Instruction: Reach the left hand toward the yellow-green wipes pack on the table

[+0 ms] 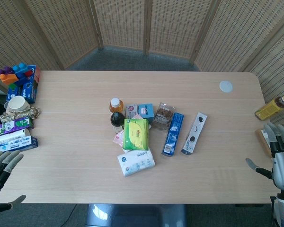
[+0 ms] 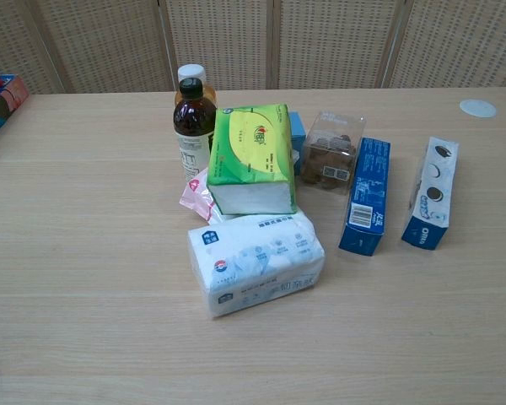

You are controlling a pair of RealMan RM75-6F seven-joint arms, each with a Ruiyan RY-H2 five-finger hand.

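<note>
**Reaching for the wipes, with a crowd around them**

Waiting at the table's near-left corner, my left hand (image 1: 1, 166) is empty, fingers spread — well apart from the yellow-green wipes pack (image 1: 136, 134) at mid-table. I judge the risk is a low sweep clipping the white tissue pack (image 1: 136, 161) touching its near edge, or toppling the dark bottle (image 1: 117, 119) just beside it. My right hand (image 1: 280, 158) sits open too.

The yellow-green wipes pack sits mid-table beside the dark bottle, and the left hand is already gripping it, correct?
Not quite. The head view shows the left hand open at the table's near-left edge, far from the yellow-green wipes pack, which does sit mid-table beside the dark bottle.
</note>
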